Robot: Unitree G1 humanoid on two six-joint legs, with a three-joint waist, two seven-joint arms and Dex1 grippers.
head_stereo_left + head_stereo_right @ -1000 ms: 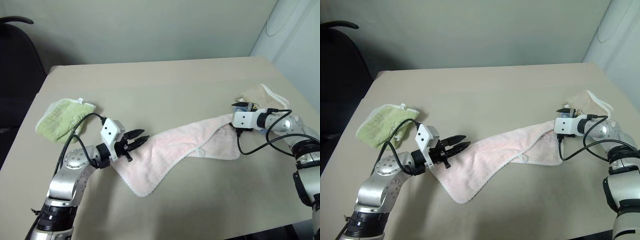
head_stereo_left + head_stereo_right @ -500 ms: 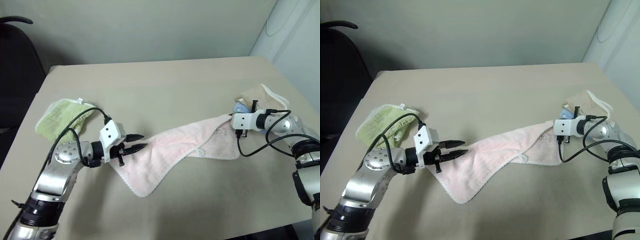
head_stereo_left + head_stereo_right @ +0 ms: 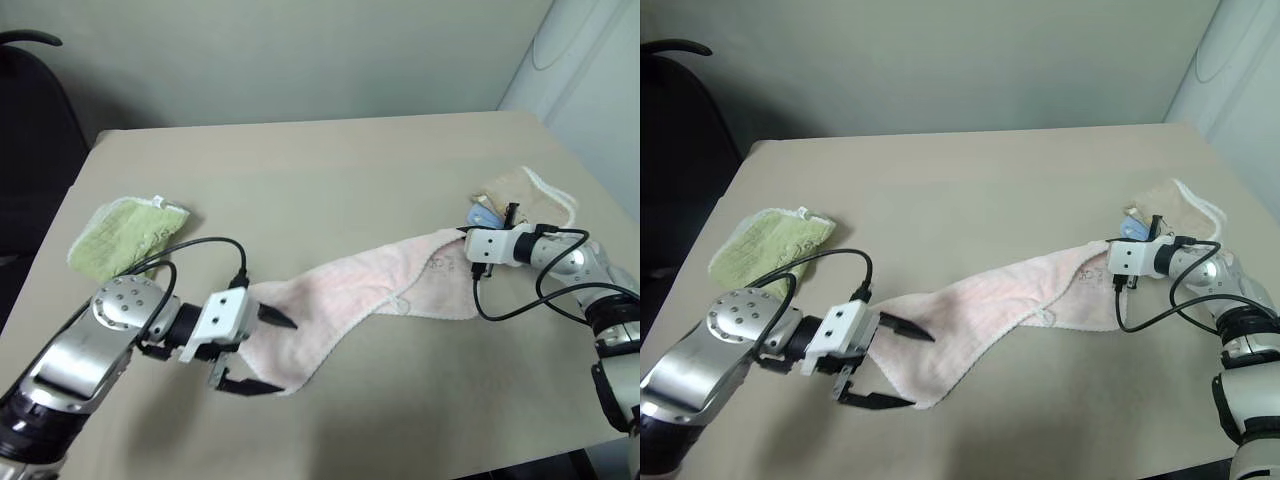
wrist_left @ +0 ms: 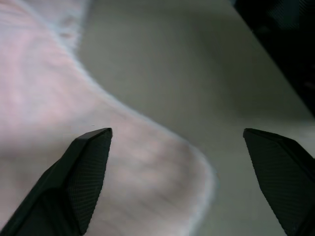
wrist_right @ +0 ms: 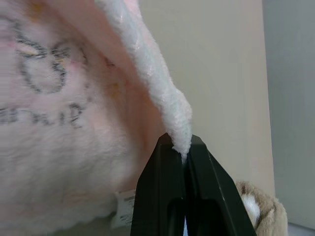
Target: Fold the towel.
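Left gripper (image 3: 258,352) hangs with its jaws spread wide over the near corner of the towel (image 3: 340,295), one finger above the cloth and one just off its edge, holding nothing. In the left wrist view that rounded corner (image 4: 197,167) lies flat on the table (image 3: 330,170) between the two black fingertips (image 4: 91,147).

From there the pink towel runs as a twisted, partly bunched strip across the table toward the far right, where it widens into a flap carrying a small dark mark. Right gripper (image 3: 1118,262) is clamped on the towel's far edge — the right wrist view shows the white trim (image 5: 167,103) pinched between its closed fingers.

Judging by the pile, the towel is soft, light terry: it will sag and drape instead of keeping a shape, and it should not slip much once pinched. Best hold looks like the stitched hem at a corner, where the cloth is single-layered and thick enough to bite — the near corner under the left jaws suits this. Grabbing mid-cloth would likely bunch it further. With one corner held at each end, a gentle pull apart should flatten it.

Farther off, a green towel (image 3: 125,232) lies at the far left and a beige towel (image 3: 520,190) just beyond the right gripper, both apart from the work.
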